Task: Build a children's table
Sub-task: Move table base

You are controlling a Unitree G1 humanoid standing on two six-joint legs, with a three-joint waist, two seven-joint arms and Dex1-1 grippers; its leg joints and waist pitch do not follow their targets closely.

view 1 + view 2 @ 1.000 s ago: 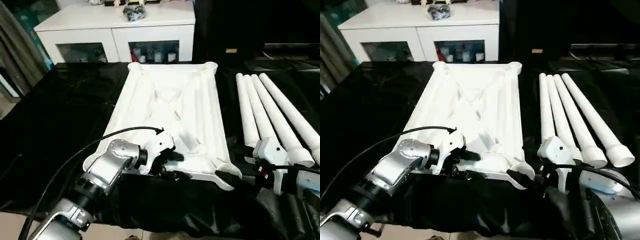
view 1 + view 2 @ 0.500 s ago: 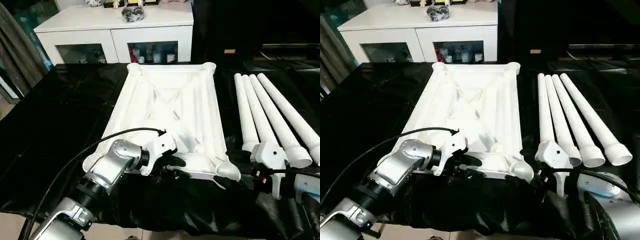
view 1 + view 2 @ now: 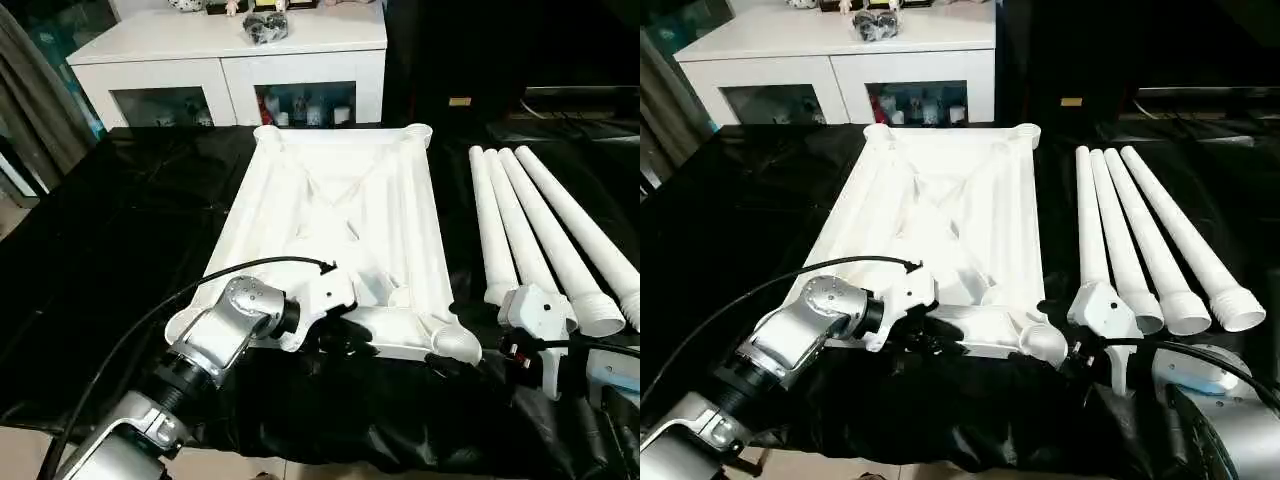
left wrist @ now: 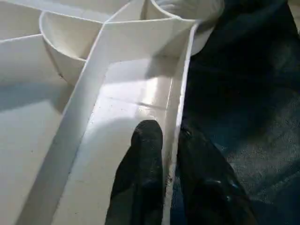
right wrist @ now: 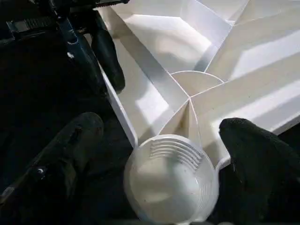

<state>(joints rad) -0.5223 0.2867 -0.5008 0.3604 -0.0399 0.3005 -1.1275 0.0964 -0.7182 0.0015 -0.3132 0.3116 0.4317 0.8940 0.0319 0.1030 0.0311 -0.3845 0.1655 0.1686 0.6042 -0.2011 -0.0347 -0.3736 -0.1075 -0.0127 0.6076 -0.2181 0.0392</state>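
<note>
The white tabletop (image 3: 340,200) lies ribbed underside up on the black cloth, with round sockets at its corners. My left gripper (image 4: 171,133) is shut on the thin near rim of the tabletop (image 4: 117,75), one black finger inside the wall and one outside; it also shows at the tabletop's near edge (image 3: 345,335). My right gripper (image 5: 159,164) stands open, its two fingers on either side of the near right corner socket (image 5: 168,178), not touching it. Several long white legs (image 3: 540,230) with flared ends lie side by side to the right of the tabletop.
A white cabinet (image 3: 240,50) with glass doors stands behind the table, with small items on top. Black cloth (image 3: 110,230) covers the work surface. A black cable (image 3: 200,285) loops over my left forearm.
The left gripper's fingers have closed onto the tabletop's near rim. The right gripper stays open at the near right corner.
</note>
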